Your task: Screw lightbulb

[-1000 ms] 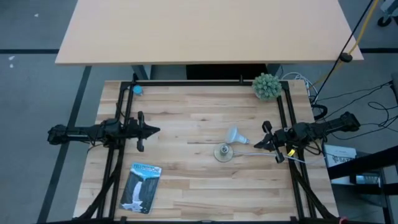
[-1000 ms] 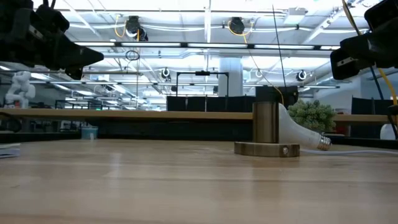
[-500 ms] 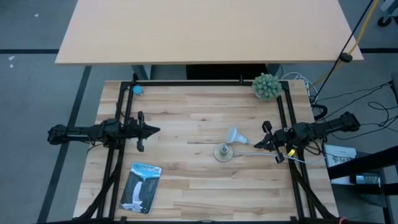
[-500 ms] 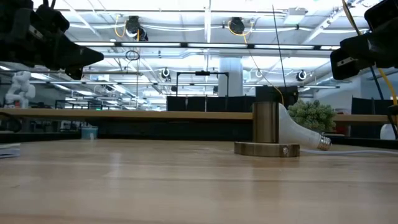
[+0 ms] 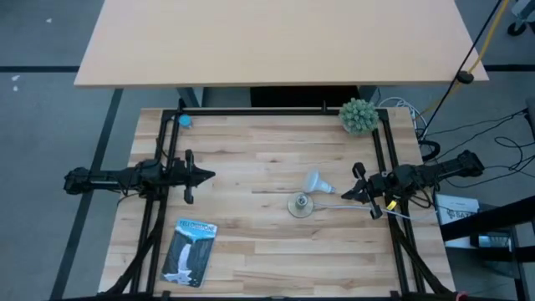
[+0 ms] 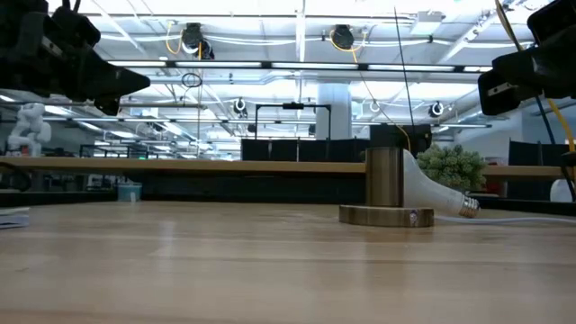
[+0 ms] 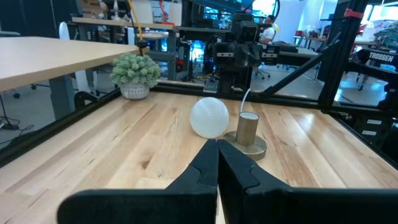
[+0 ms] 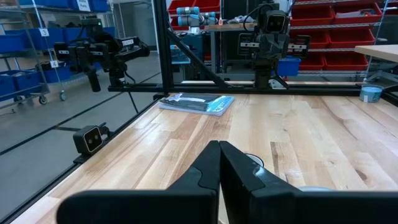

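The white lightbulb (image 5: 314,180) lies on its side on the wooden table (image 5: 251,234), its globe toward the far left; it also shows in the left wrist view (image 7: 209,117) and the low view (image 6: 436,192). Right beside it stands a round brass socket base (image 5: 300,205) with an upright cylinder (image 7: 248,128) and a white cord (image 5: 351,207). My left gripper (image 5: 211,175) is shut and empty over the table's left side. My right gripper (image 5: 344,195) is shut and empty, right of the socket base.
A small green plant (image 5: 358,115) stands at the far right corner. A blue-and-white package (image 5: 189,251) lies near the front left. A small blue object (image 5: 185,120) sits at the far left. Black frame rails (image 5: 380,150) run along the table's sides.
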